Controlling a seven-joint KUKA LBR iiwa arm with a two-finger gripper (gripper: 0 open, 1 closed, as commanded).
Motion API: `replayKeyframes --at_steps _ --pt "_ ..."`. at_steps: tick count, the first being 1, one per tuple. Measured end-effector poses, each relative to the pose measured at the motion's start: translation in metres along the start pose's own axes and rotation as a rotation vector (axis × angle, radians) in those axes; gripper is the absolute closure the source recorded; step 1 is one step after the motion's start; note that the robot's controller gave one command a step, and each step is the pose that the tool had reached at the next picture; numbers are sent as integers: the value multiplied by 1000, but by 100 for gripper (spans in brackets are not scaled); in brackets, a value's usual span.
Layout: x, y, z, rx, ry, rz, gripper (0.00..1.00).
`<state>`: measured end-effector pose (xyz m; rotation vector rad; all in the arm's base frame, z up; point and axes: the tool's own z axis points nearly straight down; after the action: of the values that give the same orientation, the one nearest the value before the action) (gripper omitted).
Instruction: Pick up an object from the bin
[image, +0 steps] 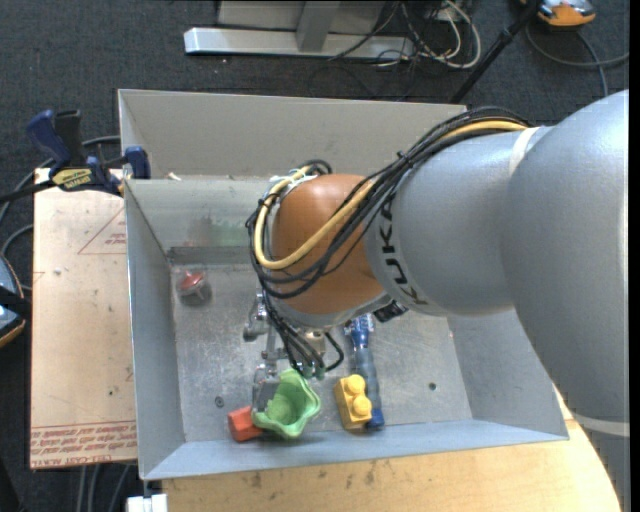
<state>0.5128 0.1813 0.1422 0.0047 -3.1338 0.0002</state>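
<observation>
The gripper (268, 372) (its opening I cannot tell) hangs over the green cup (290, 407) — likely light, soft; grip the rim.

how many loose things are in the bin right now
5: a red round piece at the upper left; an orange block, green cup, yellow block and blue tube along the bottom wall. The arm may hide more.

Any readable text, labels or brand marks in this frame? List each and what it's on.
"KUK": black letters on the grey arm, beside its orange cover; what follows them is unclear.
No text seen on the green cup, the yellow block or the orange block.
</observation>
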Motion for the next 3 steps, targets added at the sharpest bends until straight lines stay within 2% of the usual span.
replayKeyframes --at_steps 1,2,3 --pt "22 11 55 -1 -28 -481 0" --pt "25 11 42 2 -13 -870 0" --pt "33 13 25 3 -11 -1333 0"
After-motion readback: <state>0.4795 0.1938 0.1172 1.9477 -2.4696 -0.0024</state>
